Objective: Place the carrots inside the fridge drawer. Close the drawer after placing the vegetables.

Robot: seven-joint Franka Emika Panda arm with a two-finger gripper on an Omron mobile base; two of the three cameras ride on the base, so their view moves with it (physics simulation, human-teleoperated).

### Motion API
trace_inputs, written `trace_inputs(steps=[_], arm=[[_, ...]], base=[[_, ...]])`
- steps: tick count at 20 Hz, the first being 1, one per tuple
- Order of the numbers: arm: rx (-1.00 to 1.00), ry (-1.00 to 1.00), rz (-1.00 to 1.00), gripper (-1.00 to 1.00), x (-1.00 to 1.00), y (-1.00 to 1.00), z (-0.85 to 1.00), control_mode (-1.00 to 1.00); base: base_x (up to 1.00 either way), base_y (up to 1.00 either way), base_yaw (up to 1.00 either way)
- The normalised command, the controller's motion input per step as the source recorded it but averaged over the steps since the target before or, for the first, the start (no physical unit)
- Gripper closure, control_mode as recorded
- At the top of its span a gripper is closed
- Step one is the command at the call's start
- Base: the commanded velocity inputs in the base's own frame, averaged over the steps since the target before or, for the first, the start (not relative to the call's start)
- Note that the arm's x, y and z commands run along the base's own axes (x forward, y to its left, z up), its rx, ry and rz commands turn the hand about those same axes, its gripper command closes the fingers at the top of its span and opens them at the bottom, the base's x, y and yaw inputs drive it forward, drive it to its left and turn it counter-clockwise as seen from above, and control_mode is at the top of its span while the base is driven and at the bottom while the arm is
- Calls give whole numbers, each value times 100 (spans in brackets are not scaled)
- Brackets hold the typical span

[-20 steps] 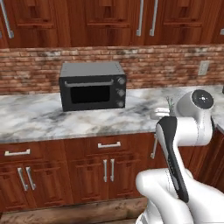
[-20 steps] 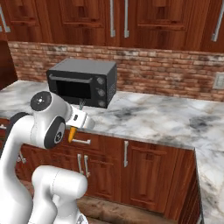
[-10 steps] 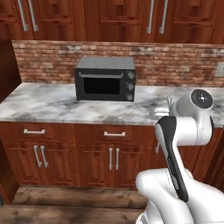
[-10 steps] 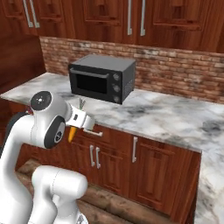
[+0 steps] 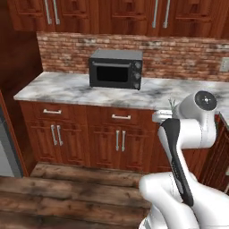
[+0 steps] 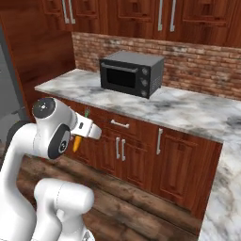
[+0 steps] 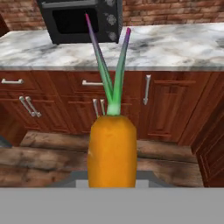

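Note:
A fat orange carrot [image 7: 112, 151] with green, purple-tipped leaves stands close up in the hand view, held at its lower end. In the right base view my gripper [image 6: 81, 134] is shut on the carrot [image 6: 76, 144], whose orange tip hangs below the hand in front of the lower cabinets. In the left base view the gripper [image 5: 162, 117] sits behind the arm's elbow, with the carrot's thin leaves [image 5: 171, 103] sticking up. The fridge drawer is out of view.
A black microwave [image 5: 116, 68] sits on the marble counter [image 5: 67, 89] against the brick wall. Wooden cabinets [image 5: 116, 138] with metal handles stand below it. A tall wooden panel [image 6: 40, 52] and a grey surface [image 5: 6, 150] lie at the left. Wooden floor [image 5: 67, 192] spreads ahead.
The whole scene has shifted right and away in both base views, so the camera has moved. The carrot stays in the shut gripper, and the arm keeps its pose.

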Motion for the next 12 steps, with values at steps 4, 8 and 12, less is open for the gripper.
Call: trace_inputs(steps=[4, 8, 12], arm=[[0, 0, 0, 100, 0, 0, 0, 100], [0, 0, 0, 100, 0, 0, 0, 100], [0, 0, 0, 100, 0, 0, 0, 100]], base=[[-83, 32, 9], [-71, 59, 0], [-69, 59, 0]])
